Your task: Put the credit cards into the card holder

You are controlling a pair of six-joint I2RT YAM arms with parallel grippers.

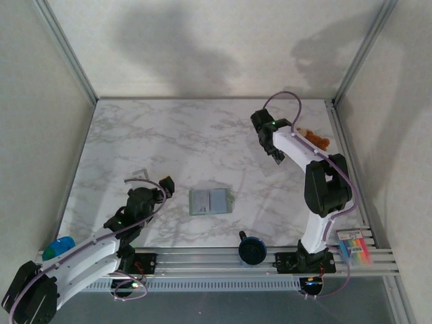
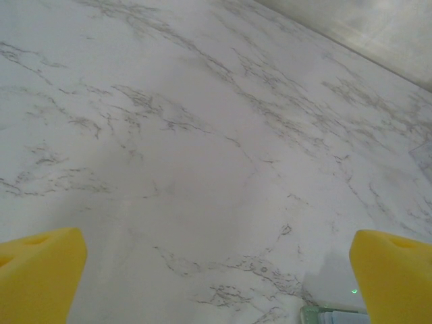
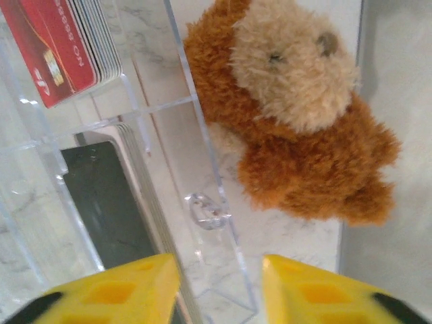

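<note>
Right arm [image 1: 297, 145] outstretched, right hand [image 3: 219, 273] half-open over clear rack wall [image 3: 202, 155]; left hand [image 2: 216, 277] wide.

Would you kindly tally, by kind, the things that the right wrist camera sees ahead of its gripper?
Fuzzy brown plush bear: 1
Clear plastic card rack: 1
Card stacks: 2, the red-fronted stack and the dark-fronted stack
Total: 4

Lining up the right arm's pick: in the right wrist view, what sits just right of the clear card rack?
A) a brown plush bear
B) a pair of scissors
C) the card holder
A: the brown plush bear lies beside the clear rack, which holds the red card.
</note>
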